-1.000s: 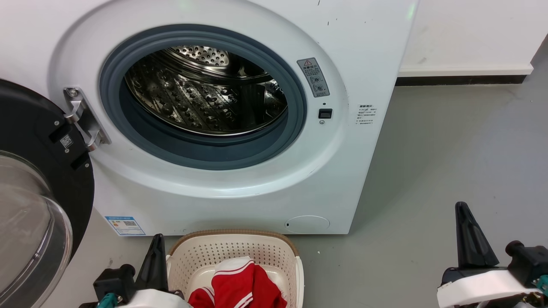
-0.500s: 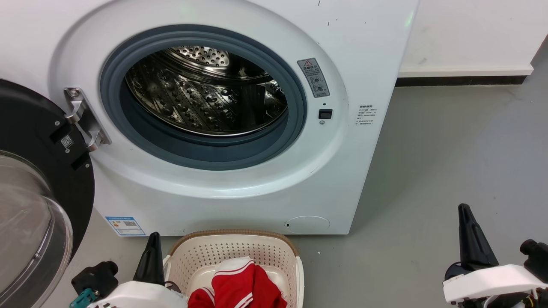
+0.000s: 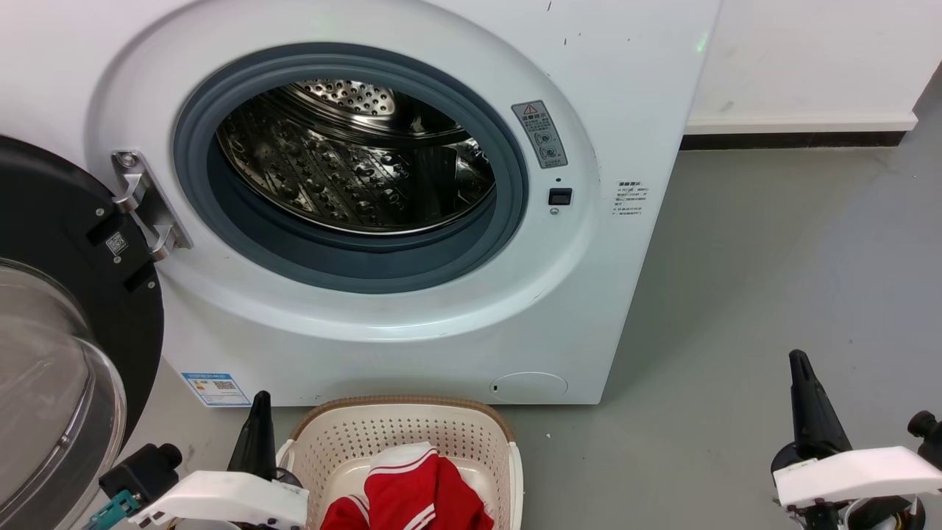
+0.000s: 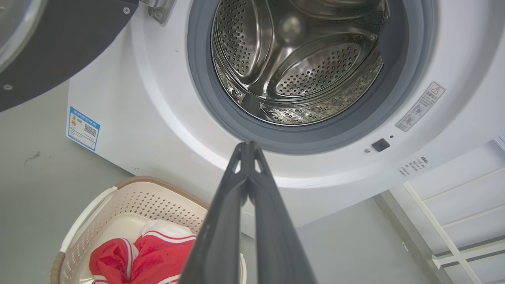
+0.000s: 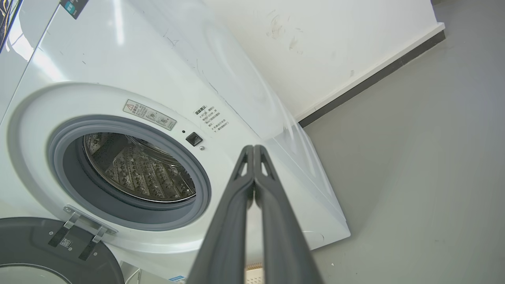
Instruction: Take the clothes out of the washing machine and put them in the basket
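Washing machine: the white front-loader point(image 3: 383, 346) stood against a pale wall point(image 3: 809, 59), with its round opening facing the robot and ringed by a grey rubber seal point(image 3: 508, 221).
Door: the black-rimmed glass door point(image 3: 59, 309) was swung fully open on the robot's left, hanging from a metal hinge point(image 3: 143, 206).
Drum: the perforated steel drum point(image 3: 353, 169) showed its shiny walls and ribs through the opening.
Basket: the cream basket point(image 3: 401, 403) with a brown rim sat on the grey floor point(image 3: 773, 258) just in front of the machine, below the opening.
Clothes: the red clothes point(image 3: 412, 493) lay bunched inside the basket, and white stripe trim showed on the upper piece.
Left gripper: the left gripper point(image 4: 247, 146) hovered just beside the basket's left edge, fingers pressed together with nothing between them, pointing up towards the seal.
Right gripper: the right gripper point(image 5: 253, 149) hung over bare floor, well apart from the basket, to the right of the machine, its fingers likewise pressed together on nothing.
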Motion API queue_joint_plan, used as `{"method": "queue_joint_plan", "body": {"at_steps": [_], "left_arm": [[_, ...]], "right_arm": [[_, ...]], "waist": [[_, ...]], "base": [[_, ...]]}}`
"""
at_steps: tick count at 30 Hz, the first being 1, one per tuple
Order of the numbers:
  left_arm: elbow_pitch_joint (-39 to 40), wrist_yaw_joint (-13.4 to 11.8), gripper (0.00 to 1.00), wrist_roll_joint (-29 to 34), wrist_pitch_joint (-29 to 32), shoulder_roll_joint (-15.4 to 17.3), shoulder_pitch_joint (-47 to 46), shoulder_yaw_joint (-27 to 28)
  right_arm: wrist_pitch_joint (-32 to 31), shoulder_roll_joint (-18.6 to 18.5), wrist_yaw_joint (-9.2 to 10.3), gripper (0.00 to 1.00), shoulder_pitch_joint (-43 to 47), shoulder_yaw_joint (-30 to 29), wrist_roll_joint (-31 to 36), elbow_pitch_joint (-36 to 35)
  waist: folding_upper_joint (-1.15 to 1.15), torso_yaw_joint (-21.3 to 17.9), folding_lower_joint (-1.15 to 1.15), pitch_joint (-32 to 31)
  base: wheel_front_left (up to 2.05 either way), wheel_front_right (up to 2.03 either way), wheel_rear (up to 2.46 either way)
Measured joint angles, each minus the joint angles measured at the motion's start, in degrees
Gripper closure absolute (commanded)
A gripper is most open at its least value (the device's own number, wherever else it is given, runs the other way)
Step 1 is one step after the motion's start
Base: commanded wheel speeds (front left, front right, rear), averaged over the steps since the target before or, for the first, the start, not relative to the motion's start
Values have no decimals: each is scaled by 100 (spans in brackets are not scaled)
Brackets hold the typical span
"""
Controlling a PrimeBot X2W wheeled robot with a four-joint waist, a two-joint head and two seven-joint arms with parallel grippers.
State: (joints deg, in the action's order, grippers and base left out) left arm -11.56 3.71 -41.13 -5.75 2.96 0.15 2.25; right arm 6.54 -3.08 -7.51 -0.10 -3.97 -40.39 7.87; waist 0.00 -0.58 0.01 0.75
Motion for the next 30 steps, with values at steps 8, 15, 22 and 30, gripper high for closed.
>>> {"method": "queue_joint_plan", "body": {"at_steps": [8, 15, 22, 30], "left_arm": [[-31, 41, 100, -636, 149, -1, -71, 45], [-66, 87, 100, -1296, 308, -3, -166, 109], [-91, 134, 100, -1775, 415, -3, -196, 154], [-114, 172, 100, -2281, 552, -4, -279, 188]], "right_arm": [[-156, -9, 0, 100, -103, -19, -657, 78], [-309, -13, 1, 100, -138, -38, -1335, 159], [-416, -15, 1, 100, -220, -55, -1824, 207], [-560, -16, 1, 100, -246, -76, -2339, 281]], "waist": [[0, 5, 0, -5], [0, 11, 0, -11], [0, 16, 0, -15], [0, 20, 0, -20]], "base": [[0, 0, 0], [0, 0, 0], [0, 0, 0], [0, 0, 0]]}}
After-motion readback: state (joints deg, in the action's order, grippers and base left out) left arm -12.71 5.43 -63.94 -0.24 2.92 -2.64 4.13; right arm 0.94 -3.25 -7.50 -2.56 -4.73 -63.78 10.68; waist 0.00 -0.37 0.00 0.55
